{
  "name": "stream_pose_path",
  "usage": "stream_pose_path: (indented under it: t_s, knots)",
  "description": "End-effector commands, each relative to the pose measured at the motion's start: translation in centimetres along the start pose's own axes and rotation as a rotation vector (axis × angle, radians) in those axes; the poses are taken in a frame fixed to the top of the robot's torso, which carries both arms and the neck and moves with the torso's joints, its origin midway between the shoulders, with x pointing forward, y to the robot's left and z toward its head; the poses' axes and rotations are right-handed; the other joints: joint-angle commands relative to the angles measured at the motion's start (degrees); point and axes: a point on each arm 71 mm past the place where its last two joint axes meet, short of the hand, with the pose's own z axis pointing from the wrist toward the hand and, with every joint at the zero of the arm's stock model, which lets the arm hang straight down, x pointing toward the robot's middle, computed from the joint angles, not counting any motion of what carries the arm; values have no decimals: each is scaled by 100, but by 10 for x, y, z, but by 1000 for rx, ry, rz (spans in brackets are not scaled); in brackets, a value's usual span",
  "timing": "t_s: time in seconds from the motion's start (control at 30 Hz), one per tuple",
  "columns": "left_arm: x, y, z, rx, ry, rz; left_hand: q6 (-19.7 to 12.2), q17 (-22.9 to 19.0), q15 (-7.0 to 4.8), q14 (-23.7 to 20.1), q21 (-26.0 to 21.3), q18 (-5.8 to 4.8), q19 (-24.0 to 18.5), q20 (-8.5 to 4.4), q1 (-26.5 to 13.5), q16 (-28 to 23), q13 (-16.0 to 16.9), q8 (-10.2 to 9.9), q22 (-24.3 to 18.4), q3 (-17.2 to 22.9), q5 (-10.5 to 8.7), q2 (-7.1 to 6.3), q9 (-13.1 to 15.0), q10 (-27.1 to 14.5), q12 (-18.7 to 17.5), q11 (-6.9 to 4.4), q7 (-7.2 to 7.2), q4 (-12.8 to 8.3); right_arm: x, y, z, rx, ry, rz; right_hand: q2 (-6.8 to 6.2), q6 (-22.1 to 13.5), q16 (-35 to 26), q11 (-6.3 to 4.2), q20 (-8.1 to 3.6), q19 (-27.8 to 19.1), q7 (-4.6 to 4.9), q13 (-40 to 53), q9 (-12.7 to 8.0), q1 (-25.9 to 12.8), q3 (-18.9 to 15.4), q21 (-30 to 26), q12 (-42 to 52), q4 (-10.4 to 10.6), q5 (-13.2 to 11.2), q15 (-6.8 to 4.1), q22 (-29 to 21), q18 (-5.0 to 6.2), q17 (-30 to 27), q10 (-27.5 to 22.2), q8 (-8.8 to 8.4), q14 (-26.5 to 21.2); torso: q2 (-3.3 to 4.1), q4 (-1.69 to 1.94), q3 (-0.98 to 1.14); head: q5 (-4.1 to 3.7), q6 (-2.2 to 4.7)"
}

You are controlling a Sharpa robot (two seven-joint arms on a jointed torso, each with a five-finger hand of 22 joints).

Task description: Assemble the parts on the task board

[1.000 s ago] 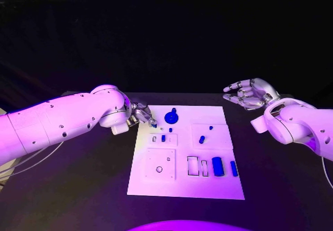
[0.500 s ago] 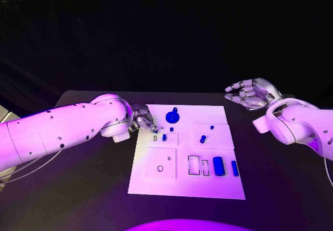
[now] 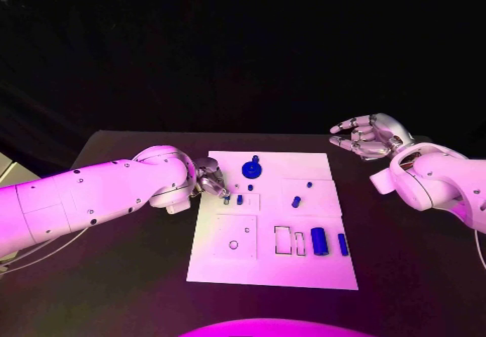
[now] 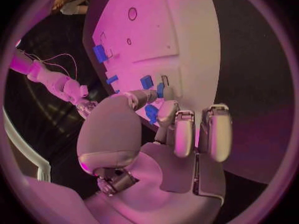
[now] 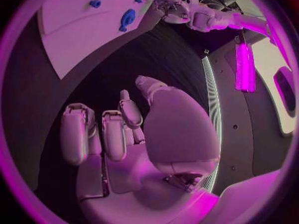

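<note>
Head view: left hand at task board left edge, fingertips pinching one small blue part. Right hand well off board, fingers curled, empty. Seven more blue parts across board, largest up top.

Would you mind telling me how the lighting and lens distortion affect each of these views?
Head view: magenta light tints the task board and both arms, against a black background. Left wrist view: fisheye bends the board's straight edges, and the left robot hand looms large. Right wrist view: same curving, with a bright pink strip beyond the right robot hand.
</note>
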Motion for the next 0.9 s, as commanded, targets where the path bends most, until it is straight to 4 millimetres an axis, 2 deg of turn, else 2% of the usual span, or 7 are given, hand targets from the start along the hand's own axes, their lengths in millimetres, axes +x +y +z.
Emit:
stream_pose_path:
  t_s: [0.03,0.43,0.6,0.9]
  knots:
    - [1,-1,-1,2,-15,24,54,1453,-41,579,22,-30,162,-40,16,4,5,29,735,976,19,62,5,47,38,-11,-26,-1025,1,1,0,-16,10,-5,16,-24,-24,-7,26,235,11,2,-5,17,4,-12,-21,-3,35,40,474,63,744,2,-32,402,0,1,3,5,-19]
    - [6,0,-3,1,-3,42,63,1449,-45,578,21,-29,162,-43,6,1,21,33,734,985,30,55,5,60,49,-15,-31,-1037,1,0,-1,-16,7,-6,11,-21,-24,-7,25,236,10,6,-6,11,0,-11,-22,0,49,40,476,62,744,8,-33,404,-2,13,-4,18,-35]
    - [7,1,-4,2,-3,44,63,1449,-45,578,21,-29,162,-43,5,1,24,33,734,985,31,55,5,62,51,-15,-31,-1037,1,0,-1,-15,8,-5,11,-21,-24,-7,25,236,10,6,-6,11,0,-11,-22,0,49,40,476,62,744,8,-33,404,-2,-1,-4,36,-24]
    - [7,2,-5,1,-3,48,64,1451,-45,578,21,-29,162,-44,4,2,33,33,734,987,32,54,5,67,56,-16,-31,-1039,1,-1,-1,-13,10,-5,11,-21,-24,-7,25,236,10,6,-6,11,0,-11,-22,0,49,40,476,62,744,8,-33,404,2,-2,0,45,-36]
